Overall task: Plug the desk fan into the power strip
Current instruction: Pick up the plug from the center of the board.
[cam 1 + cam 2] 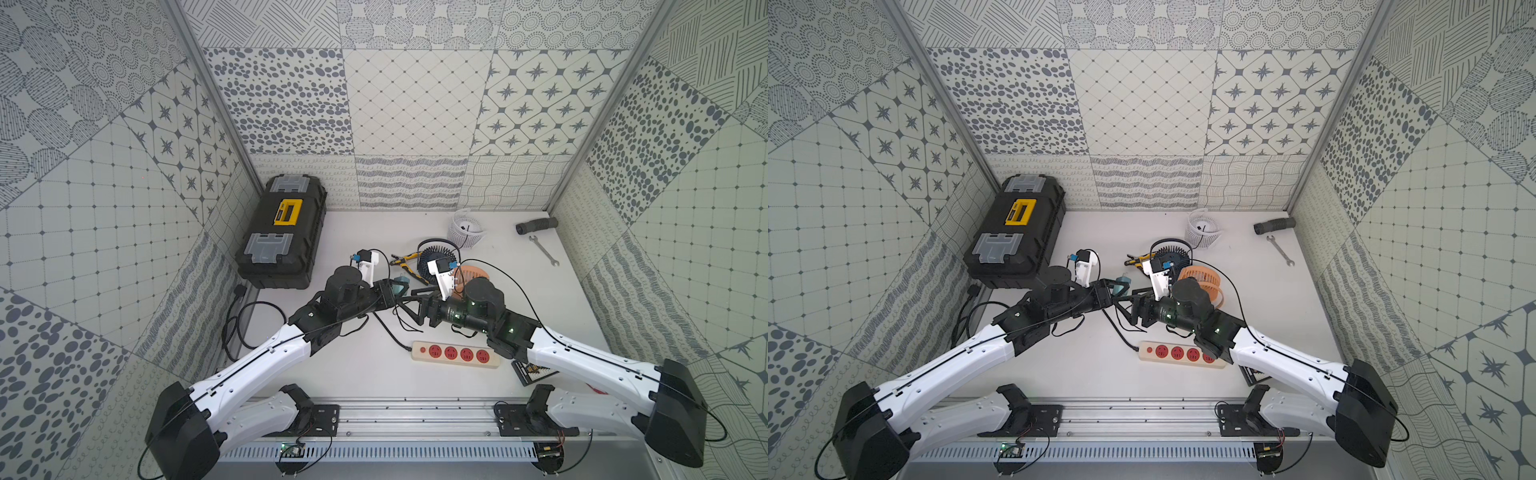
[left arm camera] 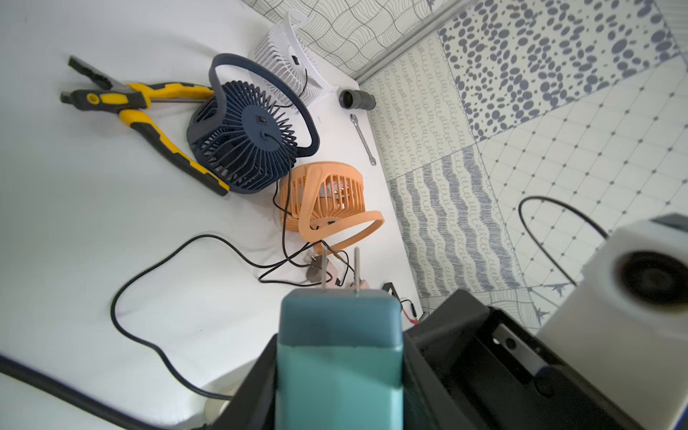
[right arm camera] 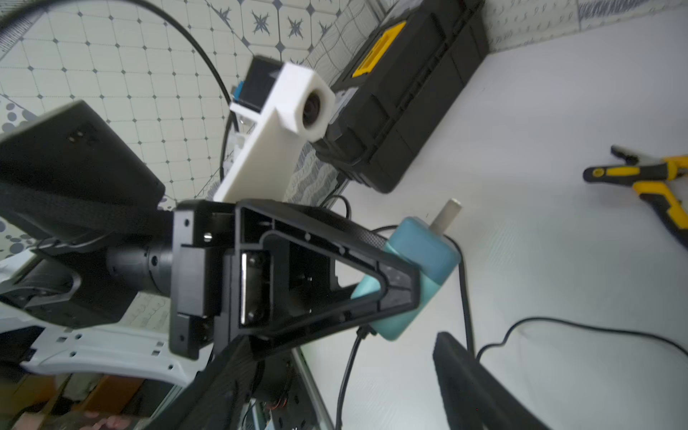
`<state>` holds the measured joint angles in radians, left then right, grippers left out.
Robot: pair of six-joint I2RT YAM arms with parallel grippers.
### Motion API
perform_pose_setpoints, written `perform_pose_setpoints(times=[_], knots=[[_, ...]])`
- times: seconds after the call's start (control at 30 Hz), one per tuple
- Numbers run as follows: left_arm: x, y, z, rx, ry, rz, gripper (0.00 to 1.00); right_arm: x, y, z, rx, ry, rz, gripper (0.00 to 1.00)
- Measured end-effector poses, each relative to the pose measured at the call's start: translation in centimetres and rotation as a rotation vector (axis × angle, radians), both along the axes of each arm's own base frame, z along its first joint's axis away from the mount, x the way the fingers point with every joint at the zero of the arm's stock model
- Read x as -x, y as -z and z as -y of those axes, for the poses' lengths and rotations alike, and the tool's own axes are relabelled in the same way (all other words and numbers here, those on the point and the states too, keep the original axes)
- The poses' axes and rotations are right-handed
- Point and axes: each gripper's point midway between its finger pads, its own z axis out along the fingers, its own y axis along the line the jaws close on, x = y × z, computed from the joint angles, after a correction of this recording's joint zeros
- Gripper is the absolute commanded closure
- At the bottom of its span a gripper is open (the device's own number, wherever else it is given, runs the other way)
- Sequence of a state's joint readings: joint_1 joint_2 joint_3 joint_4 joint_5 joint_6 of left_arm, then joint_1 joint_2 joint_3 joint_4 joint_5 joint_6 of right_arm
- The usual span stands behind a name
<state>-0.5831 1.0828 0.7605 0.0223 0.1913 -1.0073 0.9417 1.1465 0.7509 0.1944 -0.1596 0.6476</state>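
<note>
Because it lies loose on the smooth white table (image 1: pixel 353 374), the long cream-beige power strip (image 1: pixel 455 354) with four round red sockets, nearest the rail between the two arms, will likely skate when pressed. It looks light, stiff and hollow, so bracing one end seems wise.

Just beyond and above it, the left gripper (image 2: pixel 338 387) is clamped, jaws partway in, on the broad flat sides of a teal rectangular plastic plug (image 2: pixel 340 335). Its two flat metal prongs (image 2: pixel 356 271) point level toward the fans, not down at the upward-facing sockets. That block is rigid, light and slick, so it may pivot in the grip. The hold sits well back from the prongs, which suits insertion. A thin black cable (image 3: pixel 347 372) trails limp from its rear and could tug. The right gripper (image 1: pixel 411 306) faces it at close range, jaws apart, gripping nothing.

Farther on sit a navy ribbed round desk fan (image 2: pixel 245 137), an orange slatted fan (image 2: pixel 327 197) and a white fan (image 2: pixel 283 56); which one owns the plug I cannot trace. Yellow-handled pliers (image 2: pixel 149 111) lie beside the navy fan, and a black toolbox (image 1: pixel 282 230) stands at the far left.
</note>
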Motion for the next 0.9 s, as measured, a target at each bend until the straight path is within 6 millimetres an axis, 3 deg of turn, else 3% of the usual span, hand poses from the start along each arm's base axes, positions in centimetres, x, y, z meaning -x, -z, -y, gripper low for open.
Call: perform_pose_setpoints(times=[0.23, 0.5, 0.7, 0.9], knots=[[-0.3, -1.0, -0.6, 0.096, -0.077, -0.018, 0.77, -0.2, -0.9, 0.1, -0.051, 0.089, 0.059, 0.24], [-0.8, -2.6, -1.4, 0.186, -0.150, 0.008, 0.77, 0.2, 1.2, 1.8, -0.011, 0.130, 0.048, 0.27], [-1.1, -3.2, -1.6, 0.213, -0.178, 0.013, 0.76, 1.0, 1.3, 0.9, 0.005, 0.099, 0.055, 0.31], [-1.3, -3.3, -1.5, 0.228, -0.181, 0.011, 0.76, 0.5, 0.6, -0.7, 0.029, 0.081, 0.089, 0.39]])
